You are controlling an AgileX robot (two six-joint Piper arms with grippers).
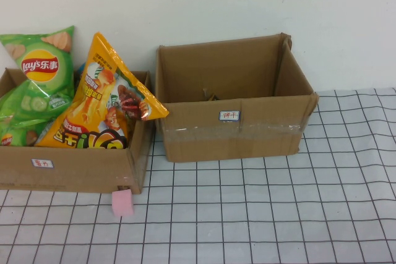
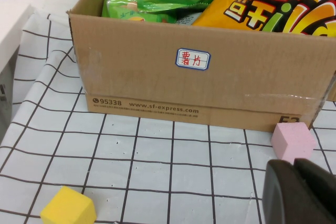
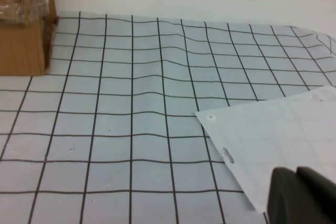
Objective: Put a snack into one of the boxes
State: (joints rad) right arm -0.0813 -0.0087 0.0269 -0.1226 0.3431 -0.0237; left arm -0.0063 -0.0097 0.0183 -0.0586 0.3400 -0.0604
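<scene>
Two cardboard boxes sit side by side at the back of the worktop (image 1: 260,214), which is covered in a white grid-pattern cloth. The left box (image 1: 74,168) holds at least three snack bags: a green one low down, a green Lay's bag (image 1: 37,85) standing roughly upright toward the robot's left, and an orange chip bag (image 1: 102,100) leaning against it, long axis tilted, narrow top corner pointing up and away, lower end down inside the box. Its right edge pokes out over the box wall toward the right box (image 1: 232,134), almost touching it. I see no snack in the right box, just bare cardboard inside.

A pink foam cube (image 1: 122,203) rests on the worktop just in front of the left box's right corner, touching or nearly touching it. A yellow cube (image 2: 68,208) lies nearer the robot, well apart from the box.

Neither arm shows from the high camera. From the left wrist, the left gripper (image 2: 302,192) hangs high in front of the left box, near the pink cube; only a dark edge shows, so I cannot tell how its jaws stand. From the right wrist, the right gripper (image 3: 302,195) sits high over the cloth, right of the right box, just beside a pale, flat packet (image 3: 278,140), possibly a white bag; jaws again cannot tell.
</scene>
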